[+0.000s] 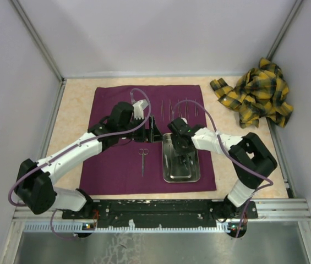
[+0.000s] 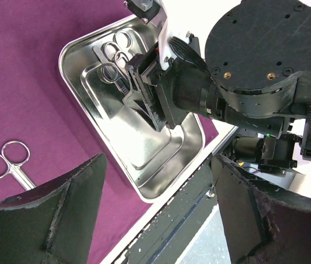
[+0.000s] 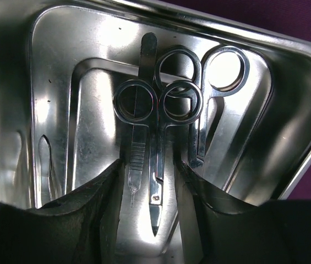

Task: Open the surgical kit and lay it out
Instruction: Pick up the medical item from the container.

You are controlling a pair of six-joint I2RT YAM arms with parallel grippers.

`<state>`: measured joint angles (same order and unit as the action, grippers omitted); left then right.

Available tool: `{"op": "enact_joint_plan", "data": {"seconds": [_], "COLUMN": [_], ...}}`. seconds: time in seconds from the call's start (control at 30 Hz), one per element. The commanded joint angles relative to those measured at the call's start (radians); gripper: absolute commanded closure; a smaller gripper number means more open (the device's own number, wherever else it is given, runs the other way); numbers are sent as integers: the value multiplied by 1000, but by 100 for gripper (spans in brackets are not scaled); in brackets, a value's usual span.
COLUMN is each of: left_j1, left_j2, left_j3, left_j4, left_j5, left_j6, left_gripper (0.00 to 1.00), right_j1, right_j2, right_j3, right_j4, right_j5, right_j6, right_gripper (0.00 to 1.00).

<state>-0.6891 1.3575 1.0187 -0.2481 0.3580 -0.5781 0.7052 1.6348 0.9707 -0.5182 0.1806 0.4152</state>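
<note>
We see the dark purple cloth wrap (image 1: 111, 165) spread flat on the table, with the left gripper (image 2: 156, 158) hovering over its middle, its fingers wide apart and holding nothing. Just on the near side of that gripper, a pair of thin scissors (image 1: 142, 159) lies alone on the cloth, rings toward the far side. Farther back, a row of slender instruments (image 1: 180, 107) lies side by side near the cloth's far edge. Next comes the shiny steel tray (image 1: 169, 177), sitting on the cloth's near right part. The right gripper (image 3: 149, 170) reaches down into it, fingers apart on either side of a ring-handled pair of scissors (image 3: 158, 165), not clamped on it; a flat ridged handle (image 3: 138, 148) and a second pair of scissors (image 3: 224, 69) lie alongside. At the far right, off the cloth, we see a crumpled yellow-and-black plaid fabric (image 1: 257, 93).
</note>
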Motion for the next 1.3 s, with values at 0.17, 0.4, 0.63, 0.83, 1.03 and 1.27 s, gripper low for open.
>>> {"op": "enact_joint_plan", "data": {"seconds": [0.17,0.4,0.63,0.83,1.03,1.27], "left_j1": [-3,-3,-3,-3,-3,-3], "left_j2": [-30,-34,-35,-34,-35,-44], "left_j3": [5,8,2,4,6,14], "left_j4": [-11,-17,-13,-12,-14,-24], "left_j5": [-7,-8,-7,-6,-6,-9], "left_j6": [17,21,19,19,21,20], "left_gripper": [17,17,17,17,17,17], "right_j1": [5,4,4,4,4,4], "right_j2": [65,95,96,79,52,-12], "right_j3": [75,104,94,100,117,129], "right_j4": [11,1,-9,-15,-31,-51], "right_j5": [28,34,37,47,61,70], "right_j6": [2,-1,0,-2,-11,-12], "right_gripper": [58,59,82,100,100,100]}}
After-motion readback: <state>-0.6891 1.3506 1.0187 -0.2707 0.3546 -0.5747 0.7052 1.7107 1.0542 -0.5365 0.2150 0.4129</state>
